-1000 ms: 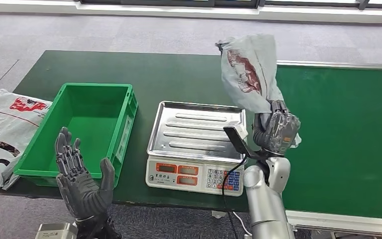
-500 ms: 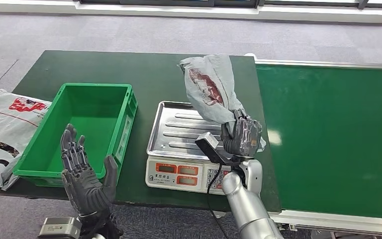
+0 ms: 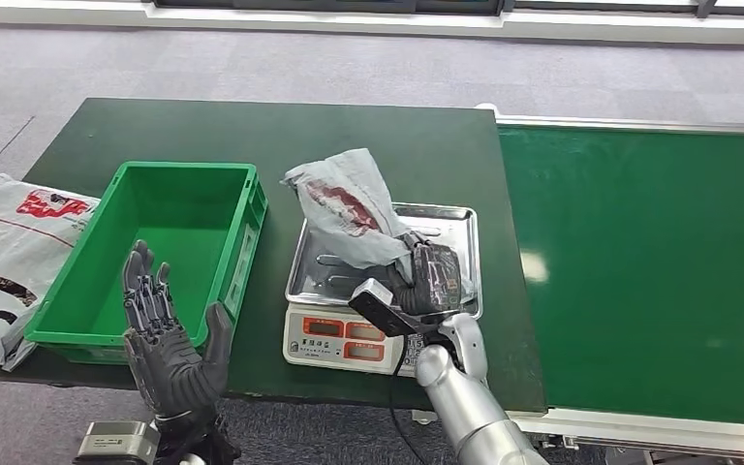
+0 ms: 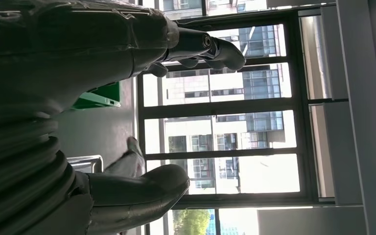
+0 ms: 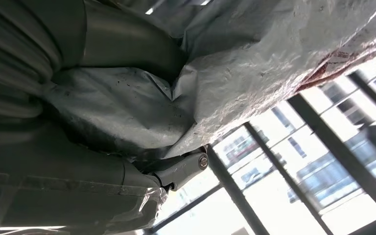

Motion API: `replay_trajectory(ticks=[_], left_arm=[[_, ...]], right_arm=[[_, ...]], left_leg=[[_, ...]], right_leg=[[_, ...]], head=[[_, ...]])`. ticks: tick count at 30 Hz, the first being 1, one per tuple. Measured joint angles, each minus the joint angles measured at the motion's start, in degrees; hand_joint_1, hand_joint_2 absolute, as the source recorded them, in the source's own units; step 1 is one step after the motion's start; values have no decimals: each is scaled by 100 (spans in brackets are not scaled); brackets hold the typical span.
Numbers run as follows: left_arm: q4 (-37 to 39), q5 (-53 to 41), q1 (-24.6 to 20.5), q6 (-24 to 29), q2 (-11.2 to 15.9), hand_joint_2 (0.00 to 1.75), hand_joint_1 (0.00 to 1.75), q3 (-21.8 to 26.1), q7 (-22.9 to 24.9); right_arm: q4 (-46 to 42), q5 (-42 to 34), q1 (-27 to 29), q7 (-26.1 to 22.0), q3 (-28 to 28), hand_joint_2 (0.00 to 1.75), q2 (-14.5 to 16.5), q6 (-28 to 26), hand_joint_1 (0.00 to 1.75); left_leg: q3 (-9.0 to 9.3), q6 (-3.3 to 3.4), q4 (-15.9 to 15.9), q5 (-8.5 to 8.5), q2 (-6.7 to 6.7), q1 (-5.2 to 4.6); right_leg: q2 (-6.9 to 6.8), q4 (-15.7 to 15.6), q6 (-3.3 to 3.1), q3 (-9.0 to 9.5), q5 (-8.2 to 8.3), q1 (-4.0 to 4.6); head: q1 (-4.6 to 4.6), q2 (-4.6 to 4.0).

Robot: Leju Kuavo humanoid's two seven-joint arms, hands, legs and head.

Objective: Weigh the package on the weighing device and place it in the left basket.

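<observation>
The right hand grips the grey package over the scale tray; whether it touches the steel is unclear. Its red print is unreadable. The left hand hovers spread near the green basket at the surface front edge.

Head view high, facing down at table; wrist views close, facing windows.

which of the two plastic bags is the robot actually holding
The grey package with the red print, gripped by the right hand over the scale; the white bag lies untouched.
</observation>
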Motion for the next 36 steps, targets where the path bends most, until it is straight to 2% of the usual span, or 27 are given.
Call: replay_trajectory(ticks=[2,4,6,8,31,36], left_arm=[[11,9,-12,-3,16,175,0,-2,0],[23,15,-16,-8,29,175,0,-3,0],[33,17,-20,-11,46,175,0,-7,0],[48,23,-21,-13,64,175,0,-21,0],[44,-58,19,48,109,175,0,-44,-2],[44,-101,20,-79,102,175,0,-44,-1]], right_arm=[[76,-47,2,-135,109,175,0,129,175],[128,-70,3,-207,200,175,-1,208,113],[167,-84,4,-226,263,175,-4,248,26],[199,-111,4,-210,315,175,-9,260,0],[246,-320,1,-24,699,175,-46,210,0],[246,-500,1,-29,715,175,-66,286,0]], left_leg=[[0,0,0,0,0,0],[0,0,0,0,0,0],[0,0,0,0,1,0],[0,0,0,0,1,0],[0,0,0,0,1,0],[0,0,0,0,1,0]], right_leg=[[0,0,0,0,0,0],[0,0,0,-1,0,0],[1,0,0,-1,0,0],[1,0,-1,-1,-1,0],[0,0,-1,0,-1,0],[0,0,-1,0,-1,0]], head=[[1,0],[0,0],[0,0],[1,0],[1,0],[1,0]])
